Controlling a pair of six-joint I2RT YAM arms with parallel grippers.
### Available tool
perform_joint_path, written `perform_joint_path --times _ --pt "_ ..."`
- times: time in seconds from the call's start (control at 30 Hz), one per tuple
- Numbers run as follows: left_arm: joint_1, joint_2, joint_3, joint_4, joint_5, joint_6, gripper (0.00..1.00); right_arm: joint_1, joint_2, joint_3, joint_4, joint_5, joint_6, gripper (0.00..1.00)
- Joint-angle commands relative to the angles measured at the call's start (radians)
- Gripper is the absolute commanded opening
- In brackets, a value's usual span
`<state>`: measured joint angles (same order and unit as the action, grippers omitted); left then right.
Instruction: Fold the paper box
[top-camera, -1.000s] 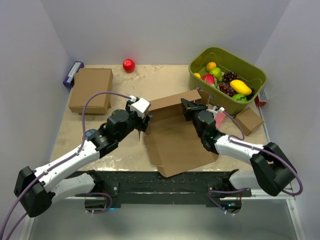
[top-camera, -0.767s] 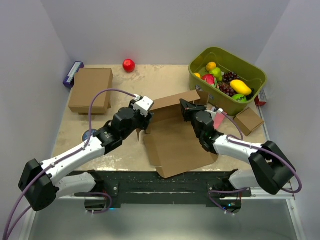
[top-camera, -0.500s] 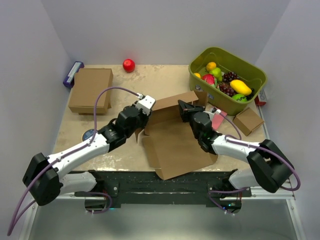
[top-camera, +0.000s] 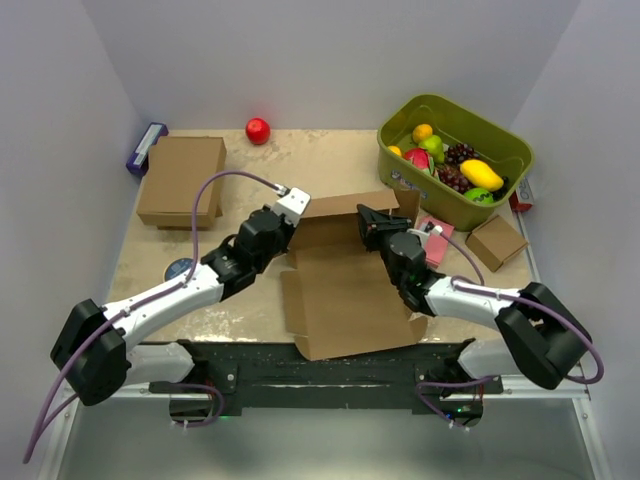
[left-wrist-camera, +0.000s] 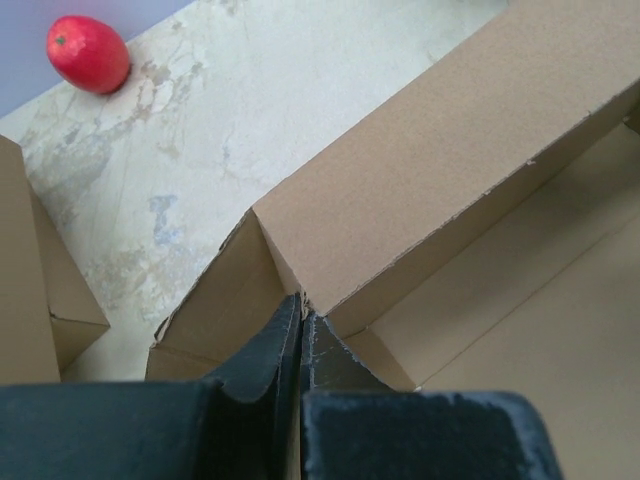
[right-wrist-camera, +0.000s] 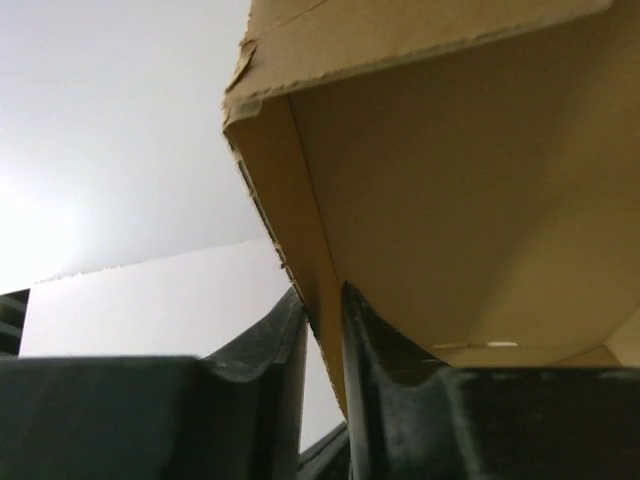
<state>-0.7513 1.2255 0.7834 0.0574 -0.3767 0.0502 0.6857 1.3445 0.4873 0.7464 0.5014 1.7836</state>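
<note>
The paper box (top-camera: 345, 290) lies open in the middle of the table, its back wall (top-camera: 345, 212) standing upright. In the left wrist view my left gripper (left-wrist-camera: 301, 300) is shut on the paper box (left-wrist-camera: 440, 150), pinching a thin edge at the back left corner. From above, this left gripper (top-camera: 291, 226) sits at that corner. My right gripper (top-camera: 368, 222) is at the back wall's right end. Its fingers (right-wrist-camera: 290, 320) stand a little apart, open, with the side wall (right-wrist-camera: 300, 220) passing between them.
A closed brown box (top-camera: 182, 180) lies at the far left, with a purple object (top-camera: 146, 147) beside it. A red fruit (top-camera: 258, 130) rests at the back. The green bin (top-camera: 498, 195) of fruit stands back right, a small cardboard cube (top-camera: 498, 241) in front of it.
My left gripper moved forward to the box's back left corner and shut there. The right jaws parted from their grip on the wall. The box shifted slightly left.
</note>
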Motion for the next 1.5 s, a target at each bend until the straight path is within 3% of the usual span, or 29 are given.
perform_joint_path --times 0.0,0.1,0.27,0.6,0.7,0.8,0.83,0.93,0.97,1.07,1.27,1.47 --pt "0.024 -0.011 -0.004 0.113 -0.01 0.103 0.0 0.009 -0.018 -0.026 0.028 0.019 -0.047 0.31" --pt "0.032 -0.008 -0.001 0.142 -0.01 0.131 0.0 0.02 -0.002 -0.018 0.039 0.009 -0.07 0.44" --pt "0.036 -0.008 -0.009 0.15 0.025 0.139 0.0 0.035 0.041 0.0 0.103 0.006 -0.098 0.57" --pt "0.035 -0.001 -0.018 0.153 0.093 0.146 0.0 0.043 0.145 0.097 0.136 0.002 -0.174 0.63" --pt "0.033 0.0 -0.019 0.154 0.113 0.148 0.0 0.044 0.173 0.109 0.14 0.002 -0.185 0.6" --pt "0.033 -0.007 -0.018 0.151 0.124 0.148 0.0 0.044 0.191 0.093 0.183 0.011 -0.174 0.49" --pt "0.033 -0.012 -0.018 0.15 0.125 0.148 0.0 0.043 0.193 0.086 0.208 0.012 -0.173 0.4" --pt "0.033 -0.038 -0.015 0.139 0.137 0.137 0.19 0.044 0.194 0.065 0.231 0.032 -0.164 0.28" --pt "0.033 -0.049 -0.013 0.131 0.145 0.126 0.31 0.043 0.193 0.059 0.234 0.035 -0.164 0.22" --pt "0.033 -0.109 -0.015 0.107 0.165 0.081 0.48 0.043 0.18 0.05 0.228 0.046 -0.164 0.14" --pt "0.006 -0.265 -0.032 0.073 0.194 -0.135 0.52 0.043 0.157 0.043 0.197 0.061 -0.167 0.07" --pt "-0.046 -0.339 -0.209 0.09 0.259 -0.367 0.49 0.043 0.117 0.05 0.151 0.088 -0.181 0.07"
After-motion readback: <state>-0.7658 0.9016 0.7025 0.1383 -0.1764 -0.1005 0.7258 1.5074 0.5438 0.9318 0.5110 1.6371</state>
